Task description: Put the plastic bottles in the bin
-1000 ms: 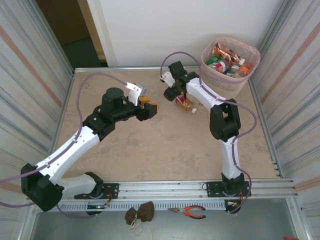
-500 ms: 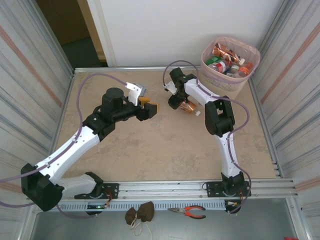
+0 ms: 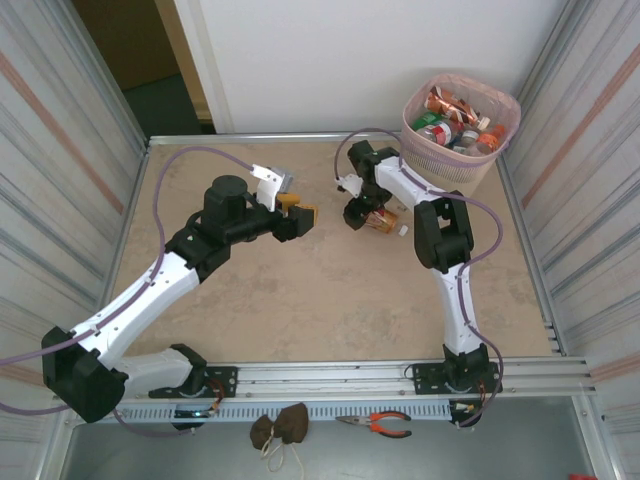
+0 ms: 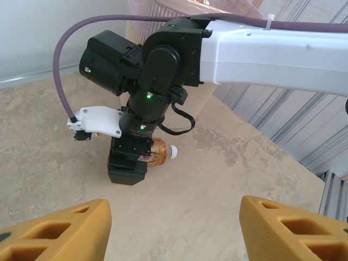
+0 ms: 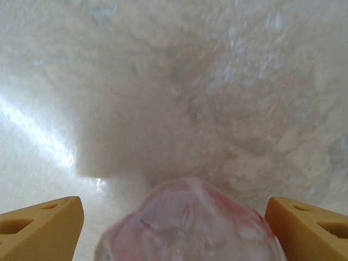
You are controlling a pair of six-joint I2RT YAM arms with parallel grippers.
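Observation:
A brown-orange plastic bottle with a white cap lies on the table left of the bin. My right gripper points down at its base end. In the right wrist view its jaws stand open, with the bottle's blurred base between the yellow fingers. The left wrist view shows that gripper over the bottle. My left gripper hovers open and empty over the table, facing the bottle. The bin holds several plastic bottles.
Metal walls enclose the table left and right. The bin stands in the far right corner. Pliers and a brown cloth lie on the ledge below the arm bases. Bare tabletop lies in front of my left gripper.
My right gripper has moved right and nearer, and the brown-orange bottle has shifted the same way under it. Its jaws have spread wider. The left arm has stayed still.

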